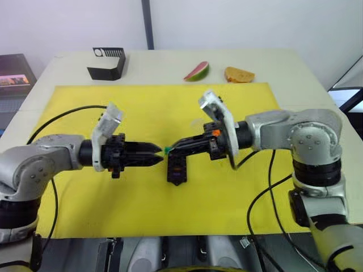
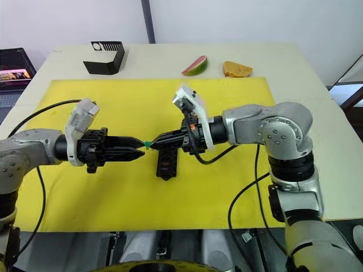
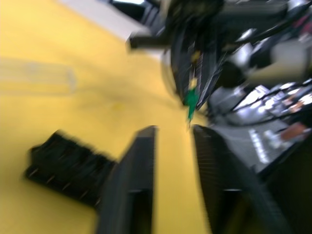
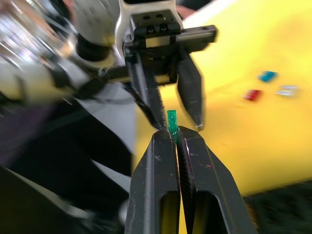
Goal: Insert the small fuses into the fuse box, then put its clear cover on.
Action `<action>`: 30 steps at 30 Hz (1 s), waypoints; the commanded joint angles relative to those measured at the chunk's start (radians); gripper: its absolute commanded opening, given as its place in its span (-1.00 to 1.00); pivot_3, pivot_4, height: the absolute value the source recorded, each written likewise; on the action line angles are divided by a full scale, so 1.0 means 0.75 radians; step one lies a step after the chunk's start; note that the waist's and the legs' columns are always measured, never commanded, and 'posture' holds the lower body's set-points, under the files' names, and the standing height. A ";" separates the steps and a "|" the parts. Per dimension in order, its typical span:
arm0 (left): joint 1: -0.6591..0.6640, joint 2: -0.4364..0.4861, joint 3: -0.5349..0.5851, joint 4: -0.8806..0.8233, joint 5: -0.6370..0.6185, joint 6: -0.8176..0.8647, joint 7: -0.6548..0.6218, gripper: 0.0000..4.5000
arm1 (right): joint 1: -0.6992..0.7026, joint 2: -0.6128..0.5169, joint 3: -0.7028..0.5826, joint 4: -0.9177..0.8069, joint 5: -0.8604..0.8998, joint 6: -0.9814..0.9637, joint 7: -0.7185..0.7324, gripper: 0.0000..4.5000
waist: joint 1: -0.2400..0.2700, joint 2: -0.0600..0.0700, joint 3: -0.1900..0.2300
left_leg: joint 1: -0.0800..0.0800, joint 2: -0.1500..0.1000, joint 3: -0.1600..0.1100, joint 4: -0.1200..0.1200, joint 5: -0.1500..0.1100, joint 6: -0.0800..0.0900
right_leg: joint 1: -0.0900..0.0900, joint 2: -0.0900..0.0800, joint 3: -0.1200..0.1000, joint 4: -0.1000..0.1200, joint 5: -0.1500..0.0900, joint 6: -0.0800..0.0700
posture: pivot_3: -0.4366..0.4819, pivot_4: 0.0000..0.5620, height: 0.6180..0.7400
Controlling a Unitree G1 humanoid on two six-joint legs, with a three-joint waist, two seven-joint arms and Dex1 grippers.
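My right gripper (image 4: 174,132) is shut on a green fuse (image 4: 172,122), held above the yellow mat (image 1: 142,107). Facing it tip to tip, my left gripper (image 1: 159,154) is open, its fingertips (image 4: 197,122) just short of the fuse and not touching it. Just below the meeting point, the black fuse box (image 1: 177,169) lies on the mat. The clear cover (image 3: 36,78) rests flat on the mat beyond the box. Teal (image 4: 267,76), red (image 4: 251,94) and pale grey (image 4: 287,90) fuses lie loose on the mat.
A black bent bracket (image 1: 108,63) stands at the table's far left. A watermelon slice (image 1: 196,71) and an orange-brown food piece (image 1: 239,74) sit behind the mat. Black cables (image 1: 62,116) trail from both arms over the mat.
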 commanded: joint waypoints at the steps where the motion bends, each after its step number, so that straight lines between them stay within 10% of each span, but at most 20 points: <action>1: 0.048 0.069 -0.075 -0.035 0.221 -0.226 -0.083 0.49 | -0.013 -0.071 0.151 -0.036 -0.223 -0.228 0.080 -1.00 | 0.000 0.000 0.000 | 0.000 0.000 0.000 0.000 0.000 0.000 | 0.000 0.000 0.000 0.000 0.000 0.000 | -0.05 -0.47 1.00; 4: 0.128 0.061 -0.200 -0.006 0.461 -0.520 -0.134 0.96 | 0.067 -0.197 0.387 -0.073 -0.545 -0.617 0.243 -1.00 | 0.002 0.001 0.000 | 0.000 0.000 0.001 -0.001 0.002 -0.004 | 0.000 0.000 0.000 -0.003 0.000 0.000 | -0.05 -0.47 1.00; 30: 0.134 -0.133 -0.355 0.172 0.810 -0.907 -0.147 0.96 | 0.218 -0.118 0.426 0.030 -0.813 -0.789 0.406 -1.00 | 0.003 0.000 0.000 | -0.002 0.001 0.000 0.000 -0.002 0.003 | 0.002 0.000 0.000 -0.006 0.000 0.001 | -0.05 -0.47 1.00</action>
